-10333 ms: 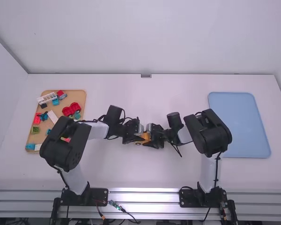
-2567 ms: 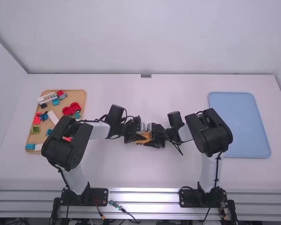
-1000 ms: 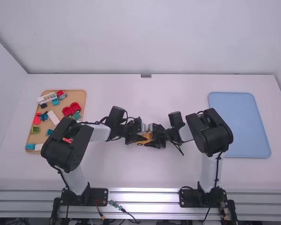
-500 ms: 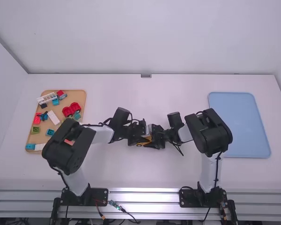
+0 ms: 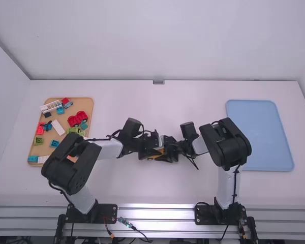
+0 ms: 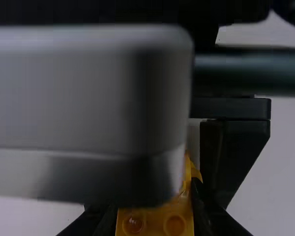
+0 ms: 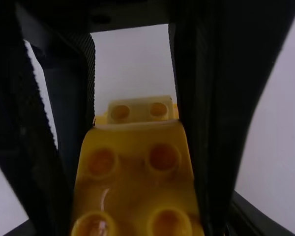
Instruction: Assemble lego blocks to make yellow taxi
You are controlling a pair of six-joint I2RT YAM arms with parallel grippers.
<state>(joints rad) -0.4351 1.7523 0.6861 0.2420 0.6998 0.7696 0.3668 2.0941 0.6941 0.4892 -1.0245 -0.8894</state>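
near the middle of the white surface (image 5: 193, 188), a little closer to its near edge than its far one, the two arms meet over the yellow block (image 7: 132, 191). the left pincer (image 5: 153, 150) has it clamped between its two black fingers. the right pincer (image 5: 168, 151) is right at the same spot, and it is gripping the block too. in the right wrist view, the yellow block shows its round studs, and a paler block (image 7: 139, 109) with two studs shows just past its end.

by the surface's left edge lies a tan tray (image 5: 77, 101) with loose pieces: a white rail-like piece (image 5: 51, 106) at its far left corner, a red wheeled piece (image 5: 77, 119) near its right side, a white block (image 5: 57, 127) around the middle, and a green block (image 5: 38, 140) toward its left side. toward the surface's right edge is a light blue tray (image 5: 259, 132), partly behind the right arm.
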